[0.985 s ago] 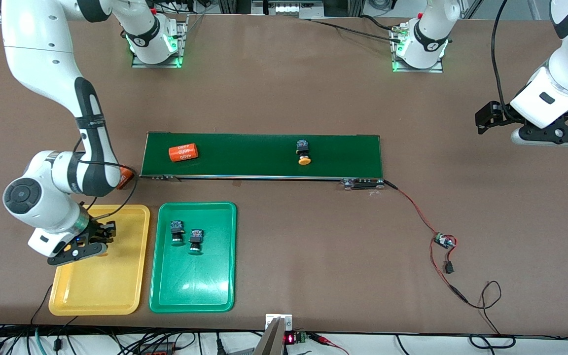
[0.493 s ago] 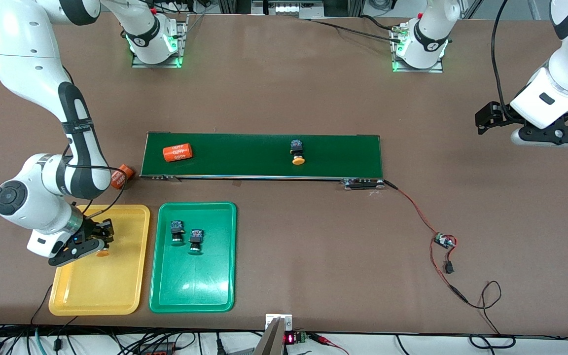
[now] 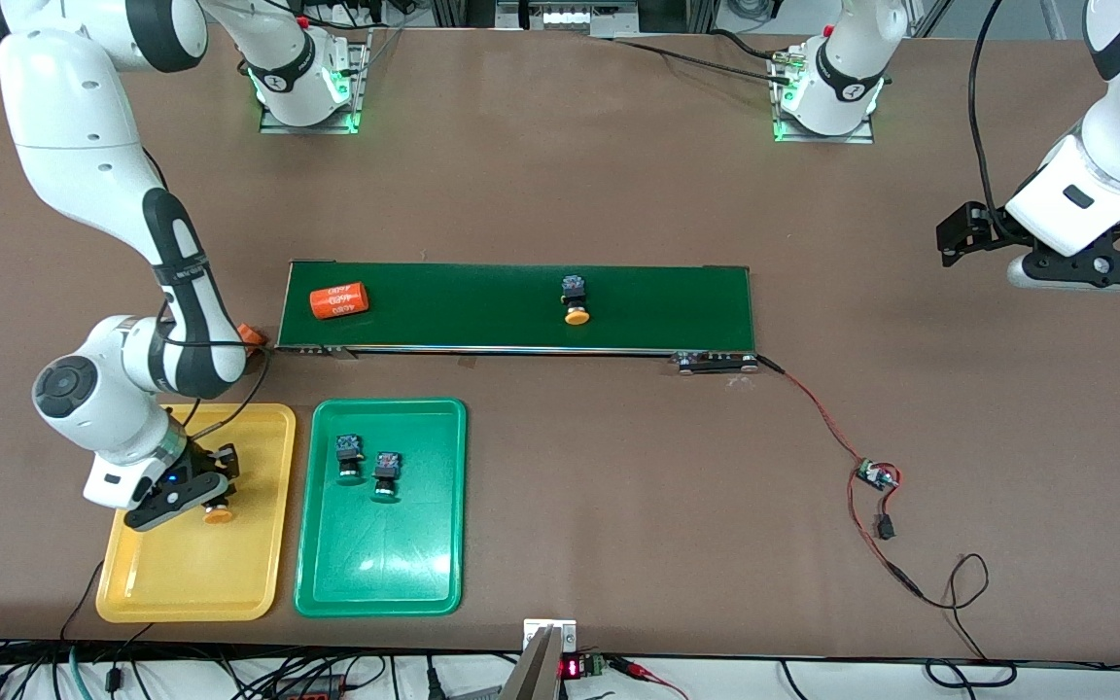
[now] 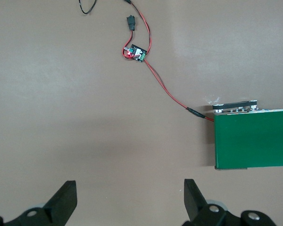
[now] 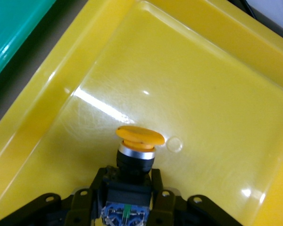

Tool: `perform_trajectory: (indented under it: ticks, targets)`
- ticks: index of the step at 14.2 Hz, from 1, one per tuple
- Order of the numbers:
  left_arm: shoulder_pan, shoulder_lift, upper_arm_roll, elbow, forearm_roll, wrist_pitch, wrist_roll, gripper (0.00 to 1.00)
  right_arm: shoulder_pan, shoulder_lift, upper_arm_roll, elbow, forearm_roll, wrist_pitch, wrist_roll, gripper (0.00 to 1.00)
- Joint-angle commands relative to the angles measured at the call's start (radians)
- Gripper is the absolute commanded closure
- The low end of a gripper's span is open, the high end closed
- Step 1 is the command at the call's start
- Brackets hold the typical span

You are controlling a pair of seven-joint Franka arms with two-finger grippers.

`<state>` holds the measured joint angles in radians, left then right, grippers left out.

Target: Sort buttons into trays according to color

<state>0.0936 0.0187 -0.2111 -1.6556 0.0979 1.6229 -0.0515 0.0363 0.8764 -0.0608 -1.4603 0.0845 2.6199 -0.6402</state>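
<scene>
- Two changes since half a second ago: the right gripper [image 3: 198, 491] has shifted over the yellow tray [image 3: 171, 574] toward the green tray [image 3: 380, 574], and the loose yellow-capped button [image 3: 576, 298] has ridden along the conveyor belt [image 3: 657, 306] toward the right arm's end, as has the orange cylinder [image 3: 338, 300].
- Right gripper: fingers [image 5: 158, 190] closed on the dark body of a held yellow-capped button [image 5: 137, 150]; the cap projects past the fingertips, low over the yellow tray's floor. Contact with the floor cannot be determined.
- Green tray: lies just beside the yellow tray, toward the left arm's end; two green-capped buttons [image 3: 366, 465] rest in it side by side, in the half nearer the belt.
- A second orange cylinder [image 3: 249, 335] shows partly past the right arm, just off the belt's end.
- Left gripper [image 4: 129, 202]: waits with fingers spread wide, holding nothing, over bare table well clear of the belt's other end, above the red wire [image 4: 167, 92].
</scene>
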Motion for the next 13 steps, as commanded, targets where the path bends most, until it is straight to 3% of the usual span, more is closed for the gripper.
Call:
perform_trajectory:
  ticks: [1, 5, 8, 13]
  targets:
    - [0.003, 0.012, -0.001, 0.033, -0.015, -0.028, 0.002, 0.00, -0.013, -0.023, 0.035, -0.005, 0.076, 0.002, -0.035, 0.00]
    - [0.003, 0.012, -0.001, 0.033, -0.015, -0.026, 0.002, 0.00, -0.018, -0.140, 0.029, 0.003, 0.084, -0.288, 0.042, 0.00]
    - [0.003, 0.012, -0.001, 0.033, -0.015, -0.028, 0.001, 0.00, 0.003, -0.220, 0.033, 0.006, 0.075, -0.455, 0.224, 0.00]
    - [0.003, 0.012, -0.001, 0.033, -0.015, -0.028, -0.001, 0.00, 0.141, -0.290, 0.033, 0.002, 0.078, -0.670, 0.561, 0.00]
